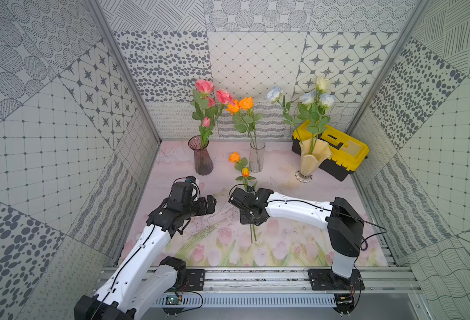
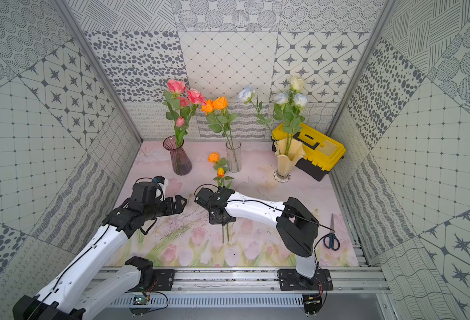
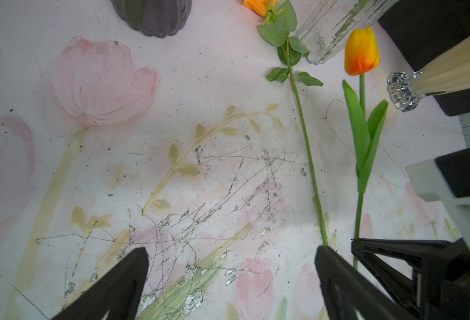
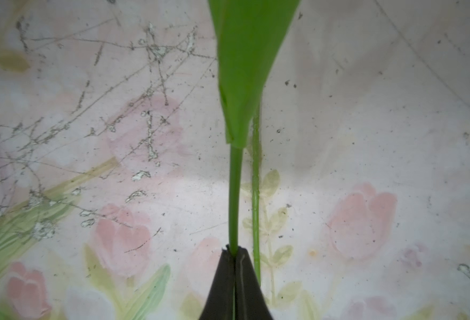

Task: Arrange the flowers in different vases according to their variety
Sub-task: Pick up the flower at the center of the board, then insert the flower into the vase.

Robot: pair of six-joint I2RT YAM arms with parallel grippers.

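One orange tulip (image 3: pixel 362 51) is being clamped by its stem in the right pincer (image 4: pixel 235 250) over the desk (image 1: pixel 278 177), just beside an orange rose (image 1: pixel 234 157); the left pincer (image 3: pixel 231 249) is hovering spread wide, empty.

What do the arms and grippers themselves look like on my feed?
The left arm and right arm match: glossy white shells on the long links, boxy black housings at the joints. A thin black cable runs along each shell. The left gripper and right gripper have matte black fingers tapering to points. Black base plates bolt them to a silver rail.
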